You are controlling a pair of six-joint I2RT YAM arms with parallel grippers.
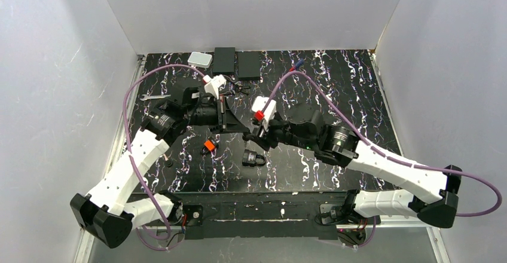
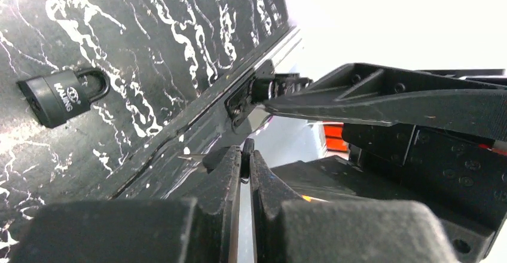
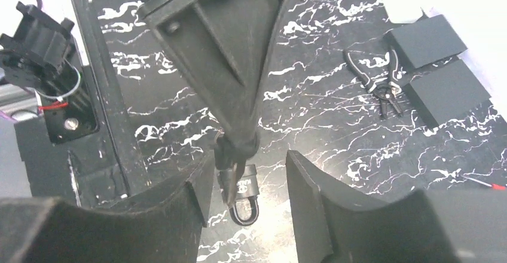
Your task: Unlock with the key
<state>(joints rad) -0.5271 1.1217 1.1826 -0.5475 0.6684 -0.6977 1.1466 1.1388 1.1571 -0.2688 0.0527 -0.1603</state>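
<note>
Left gripper is pinched nearly closed on a small dark piece with a thin blade sticking out. I take this to be the key, its black head sticking out from the fingertips. The key hangs in the air high above the black padlock, which lies flat and loose on the surface between the two arms, shackle closed.

The right gripper stands with its jaws well apart on either side of the left fingertips, touching neither the key nor the lock. The step in hand looks like the key passing into the left gripper's hold, with insertion not yet begun.

Next, I judge, the free right gripper should close on the key and take it from the left gripper. The right arm would then line the blade up with the keyway, push in and turn. The keyway is not visible in any view, so the lock may first need tilting or turning. With so little of the key held, the thin grip could twist under load.

A small orange-and-black piece lies on the surface near the left arm. It looks like a small padlock.
</note>
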